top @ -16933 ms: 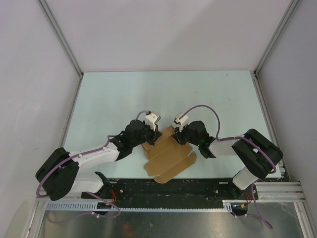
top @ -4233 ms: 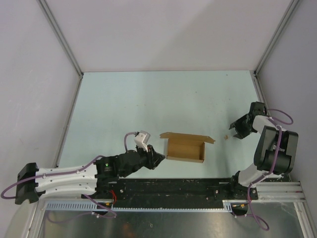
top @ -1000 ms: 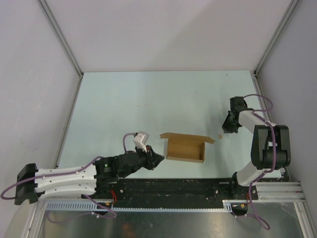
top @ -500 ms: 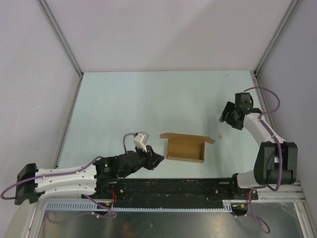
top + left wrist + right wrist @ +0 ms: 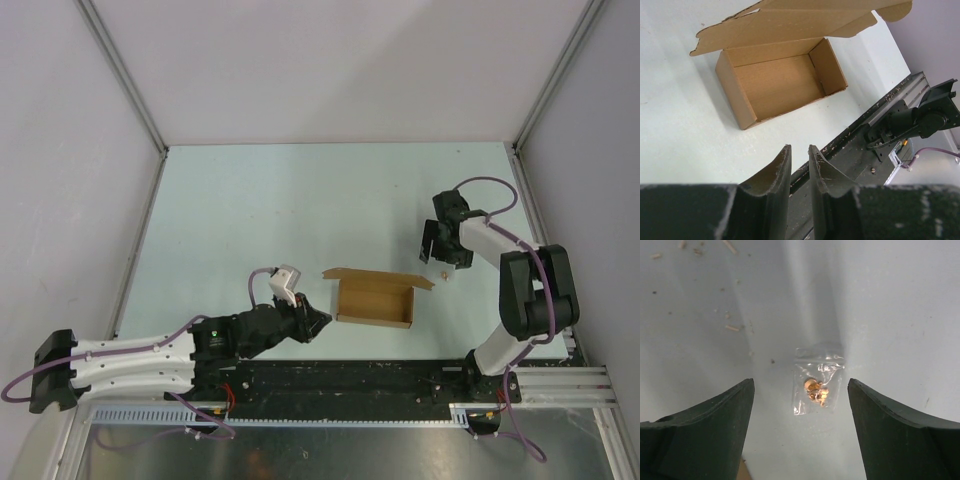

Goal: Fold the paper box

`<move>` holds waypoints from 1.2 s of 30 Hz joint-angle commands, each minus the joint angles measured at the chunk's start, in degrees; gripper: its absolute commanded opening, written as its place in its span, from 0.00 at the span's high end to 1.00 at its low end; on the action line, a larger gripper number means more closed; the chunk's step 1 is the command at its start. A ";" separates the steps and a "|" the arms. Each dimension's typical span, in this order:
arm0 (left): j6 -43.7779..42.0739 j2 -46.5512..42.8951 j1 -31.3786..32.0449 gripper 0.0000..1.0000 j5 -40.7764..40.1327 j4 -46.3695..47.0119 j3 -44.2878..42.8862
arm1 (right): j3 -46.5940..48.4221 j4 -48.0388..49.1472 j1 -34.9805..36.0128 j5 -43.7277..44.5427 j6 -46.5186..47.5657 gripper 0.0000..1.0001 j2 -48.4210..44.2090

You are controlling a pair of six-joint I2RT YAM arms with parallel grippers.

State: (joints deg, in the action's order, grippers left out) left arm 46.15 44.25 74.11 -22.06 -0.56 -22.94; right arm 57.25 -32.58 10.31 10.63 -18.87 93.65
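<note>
Paper box (image 5: 375,300) sits on the table (image 5: 300,190), near of centre. Its walls are up, the tray is empty, and the lid (image 5: 378,276) is not yet shut, hinged along the far side with its tuck ears free. By my reading the body is formed and only the lid closing is left. Left gripper (image 5: 799,148) is raised just left of the box and apart from it. Its fingers are close together with a narrow gap and nothing between them. Right gripper (image 5: 800,385) hovers over the table to the right and far of the box, spread wide and empty. It straddles a small clear bag (image 5: 817,387) with orange-gold bits inside. The bag lies flat, near the lid's right ear (image 5: 425,282). This step looks like a pick of the bag rather than a fold, though I cannot tell whether it goes into the box or aside. The next move calls for a straight descent and a pinch on thin film flat against the table, which is likely slippery. Pale crumbs (image 5: 732,328) are scattered to one side of the bag in the right wrist view. The lid's right ear may be clipped on any carry toward the tray.
</note>
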 commanded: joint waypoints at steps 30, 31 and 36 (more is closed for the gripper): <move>1.22 0.40 -0.19 0.75 0.44 1.00 0.00 | -3.38 4.63 -7.23 -5.89 -1.08 0.32 2.51; 1.22 0.49 -0.19 0.75 0.44 1.00 0.00 | -3.29 4.63 -7.06 -5.80 -0.99 0.33 2.59; 1.57 0.49 -0.10 0.75 0.53 0.91 0.00 | -3.29 4.54 -5.91 -5.80 -0.64 0.38 3.56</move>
State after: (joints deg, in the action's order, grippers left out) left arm 46.33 44.69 74.11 -21.87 -0.58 -22.46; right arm 55.33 -28.86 3.07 6.81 -19.22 95.55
